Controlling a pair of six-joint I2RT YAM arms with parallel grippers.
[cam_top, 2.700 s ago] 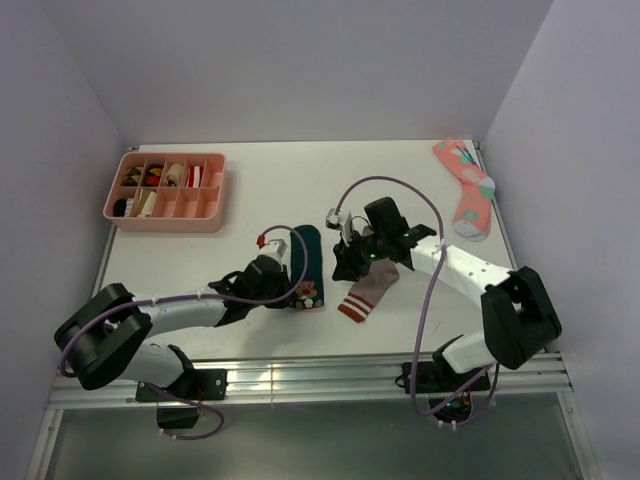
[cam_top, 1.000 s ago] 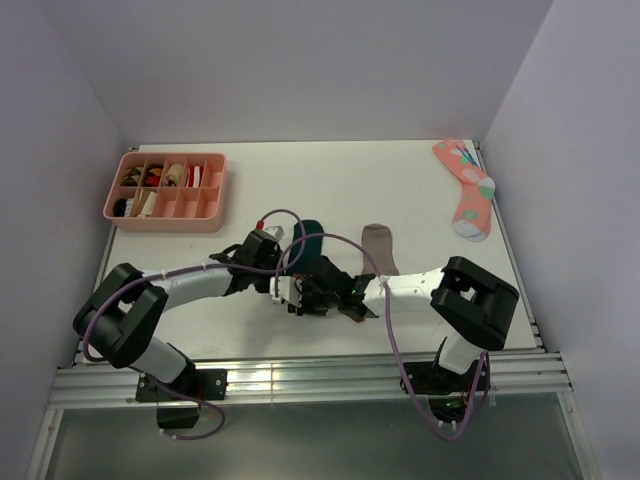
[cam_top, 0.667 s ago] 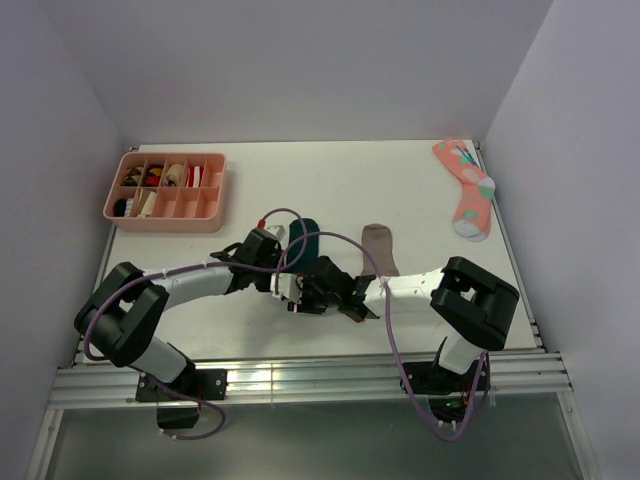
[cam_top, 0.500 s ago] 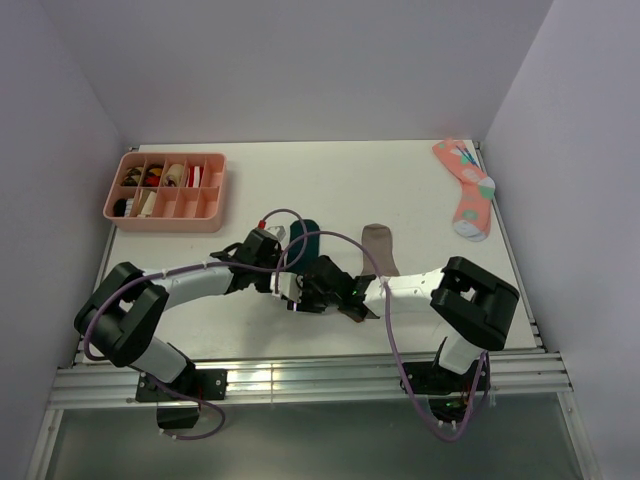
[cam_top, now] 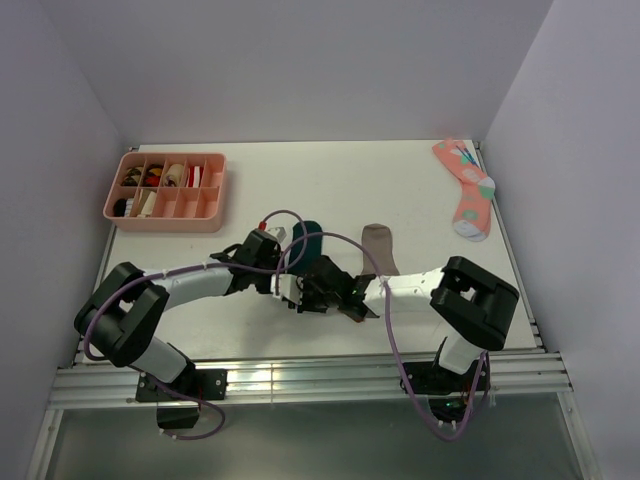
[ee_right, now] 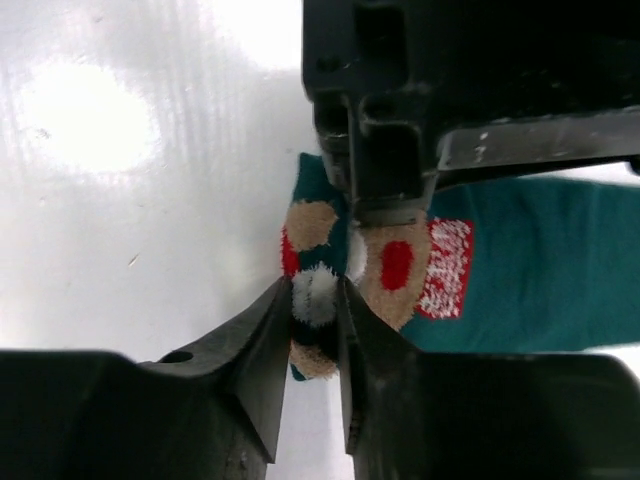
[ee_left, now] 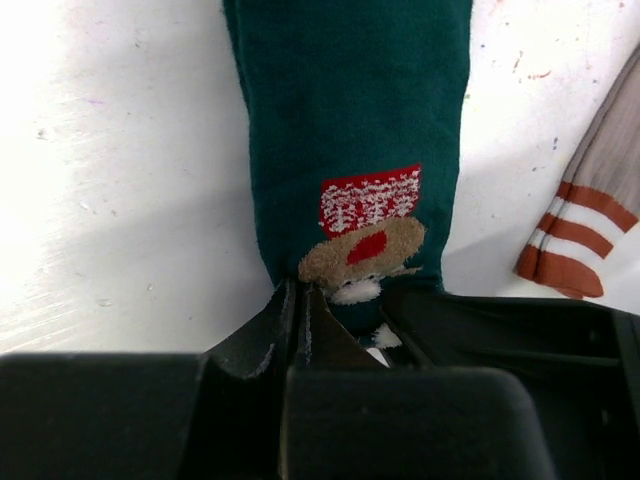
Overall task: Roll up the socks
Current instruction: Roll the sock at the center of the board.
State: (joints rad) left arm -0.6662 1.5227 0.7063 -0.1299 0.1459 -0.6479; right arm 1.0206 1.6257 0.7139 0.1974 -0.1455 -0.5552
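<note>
Green sock [cam_top: 307, 237] lies flat at the middle of the table [cam_top: 400, 190], cuff toward the near edge. Brown sock [cam_top: 378, 248] just beside it, right side. Right gripper [ee_right: 313, 300] pinched on the bear-motif cuff end. Left gripper [ee_left: 300, 300] jaws together, tips at the same cuff's edge.

The left arm [cam_top: 190, 285] lies low, its forearm pointing toward 3 o'clock in the top view. The left gripper [ee_left: 300, 300] has its jaws pressed together on the cuff edge of the dark green sock [ee_left: 350, 120]. The right arm [cam_top: 420, 290] stretches its forearm toward 9 o'clock, so the wrists meet nose to nose, and the right gripper [ee_right: 315, 295] pinches the same cuff between narrowly parted fingers [ee_right: 255, 350].
</note>
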